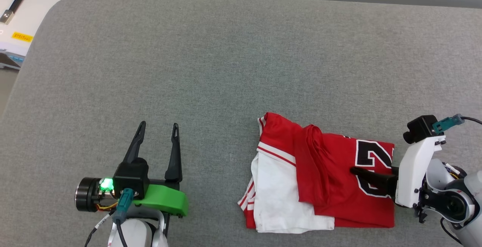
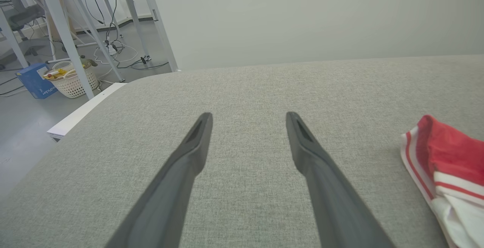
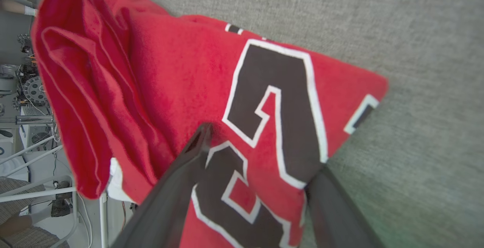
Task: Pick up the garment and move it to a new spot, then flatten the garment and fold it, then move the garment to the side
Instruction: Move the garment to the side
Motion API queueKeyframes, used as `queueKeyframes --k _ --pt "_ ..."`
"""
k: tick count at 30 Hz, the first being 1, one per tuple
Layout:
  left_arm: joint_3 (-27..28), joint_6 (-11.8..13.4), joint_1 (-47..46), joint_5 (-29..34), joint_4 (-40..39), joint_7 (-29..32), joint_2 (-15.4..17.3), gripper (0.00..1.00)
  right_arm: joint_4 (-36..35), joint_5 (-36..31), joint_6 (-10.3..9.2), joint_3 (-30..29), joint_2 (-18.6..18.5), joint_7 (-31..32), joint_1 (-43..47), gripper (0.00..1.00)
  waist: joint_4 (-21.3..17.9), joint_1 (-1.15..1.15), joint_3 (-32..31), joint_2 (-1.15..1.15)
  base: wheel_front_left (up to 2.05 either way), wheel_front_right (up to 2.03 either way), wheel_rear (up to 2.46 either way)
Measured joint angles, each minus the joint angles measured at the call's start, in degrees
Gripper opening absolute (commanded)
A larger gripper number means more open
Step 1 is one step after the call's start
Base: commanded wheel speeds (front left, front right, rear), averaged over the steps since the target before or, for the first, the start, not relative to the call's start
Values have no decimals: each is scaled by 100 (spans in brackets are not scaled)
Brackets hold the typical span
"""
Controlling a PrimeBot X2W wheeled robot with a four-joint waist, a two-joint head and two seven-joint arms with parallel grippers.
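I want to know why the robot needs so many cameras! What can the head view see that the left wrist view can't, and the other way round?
Head view's own: the right gripper, open, one finger lying on the garment beside its black number. Left wrist view's own: the floor, with a white basket, a blue box and white frame legs. Shared: the grey table, the left gripper open over it with nothing between its fingers, and the garment's red-and-white striped edge.

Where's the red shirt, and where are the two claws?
garment (image 1: 327, 179): head view, red folded body.
left claw (image 1: 159, 125): head view, gap between fingertips.
right claw (image 1: 354, 171): head view, fingertip over the number.
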Motion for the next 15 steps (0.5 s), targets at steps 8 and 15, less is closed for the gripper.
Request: queueKeyframes --k 8,15 --pt "24 1 7 -1 38 0 -25 100 -63 182 0 528 -227 -528 -100 0 6 0 -79 0 0 0 0" --pt "56 5 64 -1 57 0 -31 100 -517 101 0 903 -642 -1026 -250 0 -158 0 -216 0 0 0 0"
